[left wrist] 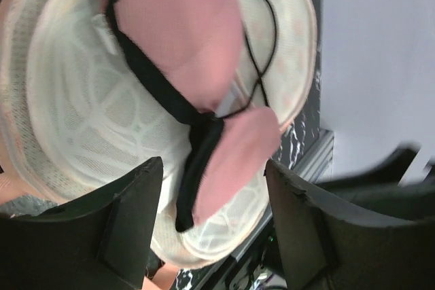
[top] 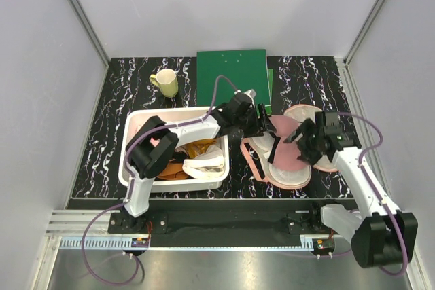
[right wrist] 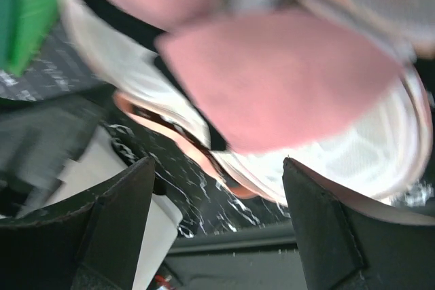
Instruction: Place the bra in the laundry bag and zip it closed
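The laundry bag [top: 291, 176] lies open like a clamshell on the black marbled table, right of centre, whitish mesh lining [left wrist: 81, 100] facing up. The dusty-pink bra [top: 284, 129] with black trim rests on that lining; both cups [left wrist: 183, 32] show in the left wrist view. One cup [right wrist: 279, 79] fills the right wrist view, blurred. My left gripper [top: 264, 125] hovers at the bag's left side, open, nothing between its fingers [left wrist: 129, 215]. My right gripper [top: 304, 142] is over the bag's right half, also open and empty, jaws wide apart above the bag's pink edge [right wrist: 204, 151].
A white plastic bin [top: 133, 130] holding an orange garment [top: 197, 149] and pale cloths stands left of the bag. A yellow-green mug [top: 165, 83] and a green board [top: 231, 76] sit at the back. Grey walls close in the table on three sides.
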Tool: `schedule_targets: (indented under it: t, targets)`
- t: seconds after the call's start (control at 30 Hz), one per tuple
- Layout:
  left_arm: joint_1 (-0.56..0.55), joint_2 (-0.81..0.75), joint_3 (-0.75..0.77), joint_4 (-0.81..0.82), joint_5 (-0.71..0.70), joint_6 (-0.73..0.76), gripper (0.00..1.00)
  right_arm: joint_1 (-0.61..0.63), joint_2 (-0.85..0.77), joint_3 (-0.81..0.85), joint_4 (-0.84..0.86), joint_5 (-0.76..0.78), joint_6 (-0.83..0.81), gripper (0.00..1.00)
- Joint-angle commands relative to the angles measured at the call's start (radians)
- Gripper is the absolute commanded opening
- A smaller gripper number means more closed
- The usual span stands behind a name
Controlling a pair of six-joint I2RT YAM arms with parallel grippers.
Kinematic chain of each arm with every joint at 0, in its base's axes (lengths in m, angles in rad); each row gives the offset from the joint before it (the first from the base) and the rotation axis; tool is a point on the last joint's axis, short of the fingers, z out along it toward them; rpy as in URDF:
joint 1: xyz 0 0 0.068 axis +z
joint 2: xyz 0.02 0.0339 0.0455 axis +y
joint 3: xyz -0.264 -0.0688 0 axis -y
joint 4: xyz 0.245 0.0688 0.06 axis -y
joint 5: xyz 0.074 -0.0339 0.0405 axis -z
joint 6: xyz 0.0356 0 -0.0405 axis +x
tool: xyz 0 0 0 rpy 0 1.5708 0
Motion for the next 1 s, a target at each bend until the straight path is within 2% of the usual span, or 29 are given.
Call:
schedule_targets:
  t: [0.0,0.2,0.43,0.7,0.97]
  targets:
    - [-0.012,0.043,0.082,0.000,-0.063,-0.099,0.66,0.000,-0.118,-0.110,-0.042,-0.012,0.246,0.82]
    - [-0.015,0.115,0.129,0.011,-0.101,-0.108,0.63,0.000,-0.199,-0.216,-0.045,0.055,0.357,0.77]
    - [-0.018,0.173,0.162,0.050,-0.103,-0.113,0.55,0.000,-0.106,-0.247,0.020,0.144,0.380,0.71]
    - [-0.020,0.193,0.171,0.020,-0.115,-0.110,0.51,0.001,-0.060,-0.281,0.049,0.133,0.386,0.67]
    - [-0.023,0.195,0.166,0.001,-0.121,-0.110,0.53,0.000,-0.049,-0.311,0.076,0.147,0.401,0.65]
